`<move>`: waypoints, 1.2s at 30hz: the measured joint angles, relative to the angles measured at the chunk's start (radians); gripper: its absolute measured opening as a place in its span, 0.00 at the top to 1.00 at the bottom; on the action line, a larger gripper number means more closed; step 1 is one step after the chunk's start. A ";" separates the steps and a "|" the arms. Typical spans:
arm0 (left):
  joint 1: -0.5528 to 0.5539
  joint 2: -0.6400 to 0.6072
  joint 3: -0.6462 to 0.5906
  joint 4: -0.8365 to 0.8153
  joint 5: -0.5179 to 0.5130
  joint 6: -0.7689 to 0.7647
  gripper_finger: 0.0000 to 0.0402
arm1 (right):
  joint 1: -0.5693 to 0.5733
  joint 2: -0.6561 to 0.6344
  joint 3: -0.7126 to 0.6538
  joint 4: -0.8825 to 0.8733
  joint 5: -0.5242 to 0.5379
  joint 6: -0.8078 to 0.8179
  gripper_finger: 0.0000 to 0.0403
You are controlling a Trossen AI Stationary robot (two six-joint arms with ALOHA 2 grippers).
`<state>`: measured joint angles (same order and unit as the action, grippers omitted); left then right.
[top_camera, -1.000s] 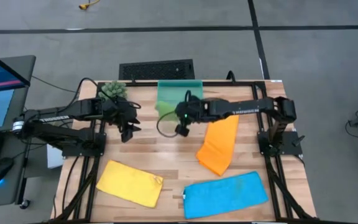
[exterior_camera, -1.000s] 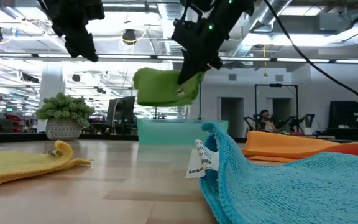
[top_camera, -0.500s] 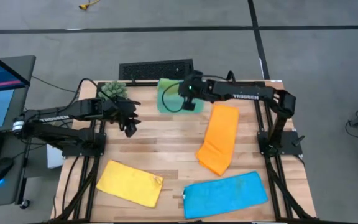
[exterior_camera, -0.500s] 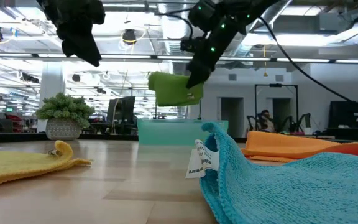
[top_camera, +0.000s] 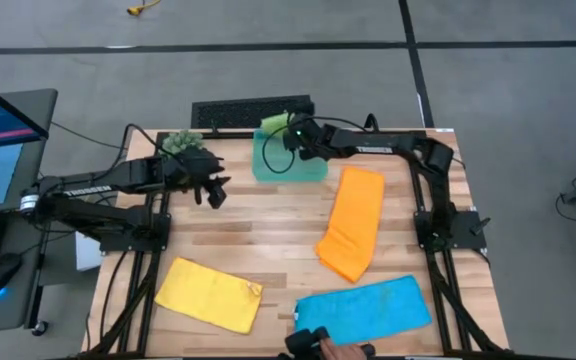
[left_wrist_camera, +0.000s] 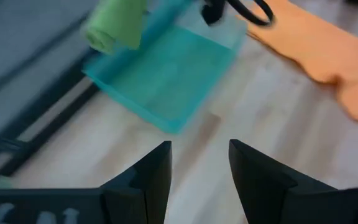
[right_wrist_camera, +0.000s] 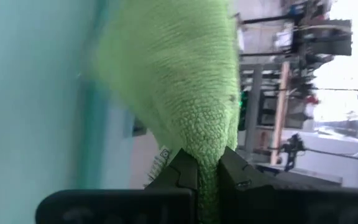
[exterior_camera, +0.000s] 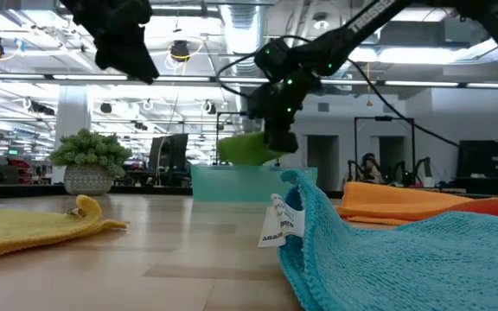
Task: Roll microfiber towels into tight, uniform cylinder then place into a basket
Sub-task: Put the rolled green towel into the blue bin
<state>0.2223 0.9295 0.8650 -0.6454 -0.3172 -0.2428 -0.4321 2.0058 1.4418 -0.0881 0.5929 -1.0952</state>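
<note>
A green towel roll point(top_camera: 274, 122) hangs over the far edge of the teal basket point(top_camera: 290, 165) at the table's far middle, with my right gripper point(top_camera: 294, 133) shut on it. In the low view the roll point(exterior_camera: 247, 149) is just above the basket's rim point(exterior_camera: 232, 169). My left gripper point(top_camera: 214, 193) stands open above the table, left of the basket, holding nothing; its wrist view shows the basket point(left_wrist_camera: 169, 78) and the roll point(left_wrist_camera: 117, 25) ahead. Orange point(top_camera: 353, 222), yellow point(top_camera: 208, 293) and blue point(top_camera: 363, 312) towels lie flat on the table. My right gripper pinches a narrowed end of the green roll point(right_wrist_camera: 205, 149) between its two fingertips. The fingers come from the table's right, slanting down. The roll is lifted clear and hangs out past the fingertips over the basket's far side.
A spiky green plant point(top_camera: 181, 145) stands at the far left, beside the basket. A dark grille point(top_camera: 252, 111) lies beyond the table's far edge. A person's hand point(top_camera: 330, 347) shows at the near edge by the blue towel. Bare wood lies between the basket and the near towels.
My right gripper has carried the green roll toward the table's far edge, from in front of the basket to above its far side, sinking a little and rolling its wrist. My left gripper has turned toward the basket. A hand has appeared at the near edge.
</note>
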 joint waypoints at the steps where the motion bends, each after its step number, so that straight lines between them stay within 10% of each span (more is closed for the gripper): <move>1: 0.003 0.000 0.000 0.007 -0.023 0.014 0.62 | -0.003 0.009 0.000 0.024 0.000 -0.014 0.92; 36: 0.143 0.000 0.000 0.075 -0.057 0.130 0.62 | 0.066 0.076 0.125 -0.384 -0.252 0.116 0.92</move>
<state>0.3649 0.9295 0.8654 -0.5701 -0.3739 -0.1132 -0.3660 2.0823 1.5669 -0.4717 0.3410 -0.9791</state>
